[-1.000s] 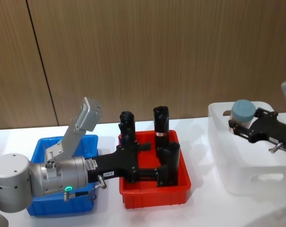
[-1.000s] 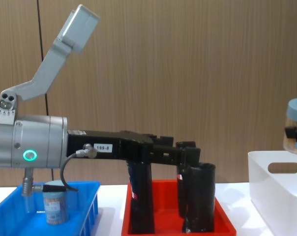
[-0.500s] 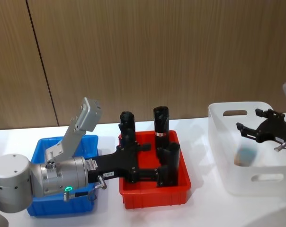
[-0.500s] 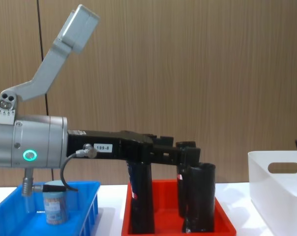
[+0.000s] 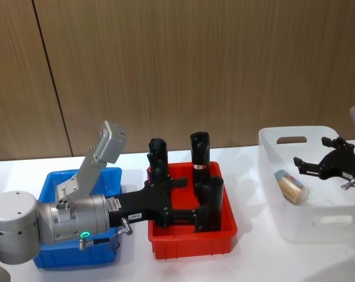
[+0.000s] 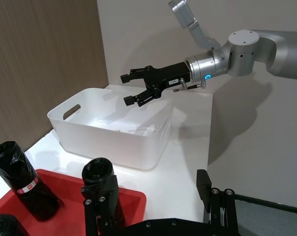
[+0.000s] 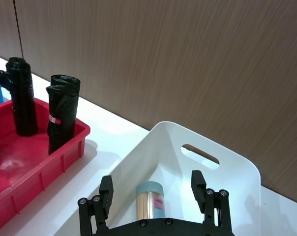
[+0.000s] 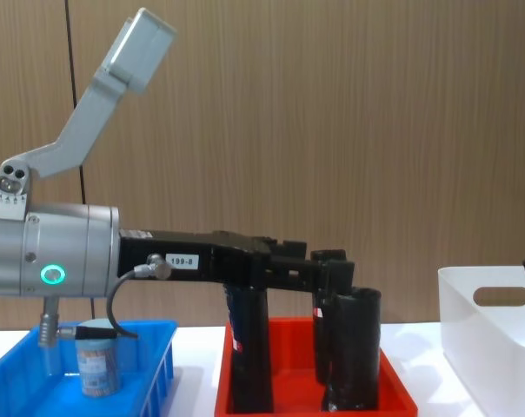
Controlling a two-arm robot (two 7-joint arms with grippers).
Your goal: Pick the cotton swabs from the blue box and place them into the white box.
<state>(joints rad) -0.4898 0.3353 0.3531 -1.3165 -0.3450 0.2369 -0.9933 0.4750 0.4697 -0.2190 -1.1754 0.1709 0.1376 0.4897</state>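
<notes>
Right gripper [image 5: 311, 154], fingers now spread and empty, above the white box [image 5: 318, 226]; the swab tub [image 5: 291, 187] it held lies tipped inside. Left gripper [image 6: 153, 206], fingers apart, idles well left of the white box. A second swab tub [image 8: 99, 358] awaits in the blue box [image 5: 51, 182].

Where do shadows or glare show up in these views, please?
Left wrist view: the arm of the open right gripper throws a soft shadow on the wall. Right wrist view: pale sheen on the floor of the red tray, which shadows the table. Head view: the left gripper hangs over that tray.
</notes>
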